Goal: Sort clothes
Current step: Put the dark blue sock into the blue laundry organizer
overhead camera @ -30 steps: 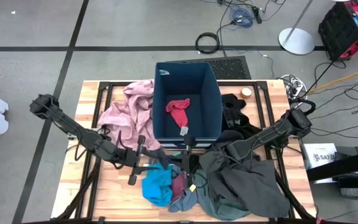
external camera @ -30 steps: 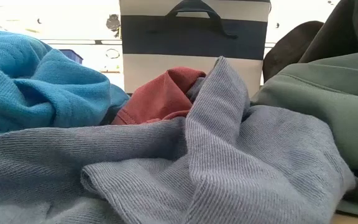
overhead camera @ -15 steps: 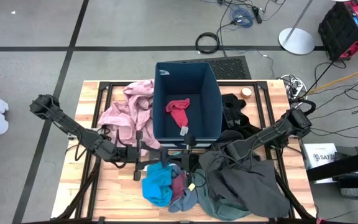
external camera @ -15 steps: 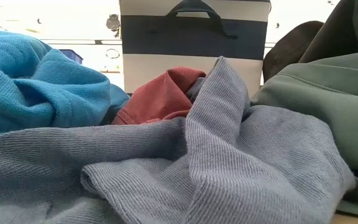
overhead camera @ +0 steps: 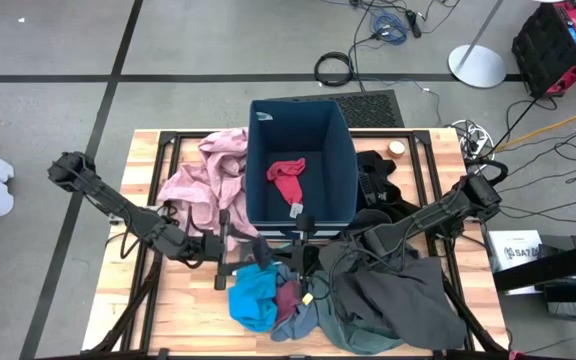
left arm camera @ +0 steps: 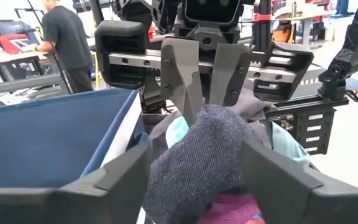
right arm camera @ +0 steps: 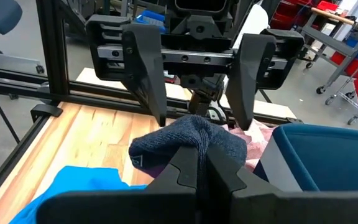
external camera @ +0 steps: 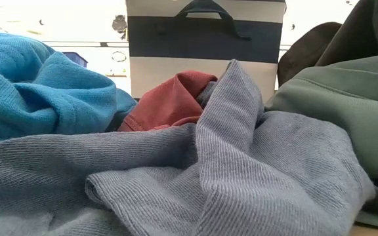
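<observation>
A small dark grey knit piece hangs between my two grippers, which face each other just in front of the navy bin. My right gripper is shut on it. My left gripper stands open, one finger on either side of the piece. A red piece lies in the bin. The pink garment lies to the bin's left. Bright-blue and grey-green clothes are heaped near the front edge. My right gripper pinches the dark grey piece between its two fingers at a raised fold. The fingers come nearly level from the table's right side. The cloth bulges past the fingertips and droops toward the heap; whether its lower end rests there I cannot tell.
A black garment lies right of the bin. The low view is filled by blue-grey knit cloth, a red piece and bright-blue cloth. Bare wood shows at the table's front left. A person stands in the room behind.
My left gripper has kept its place, turned a little at the wrist and spread its fingers apart, so the dark grey piece now shows between the two grippers. My right gripper has stayed shut and still.
</observation>
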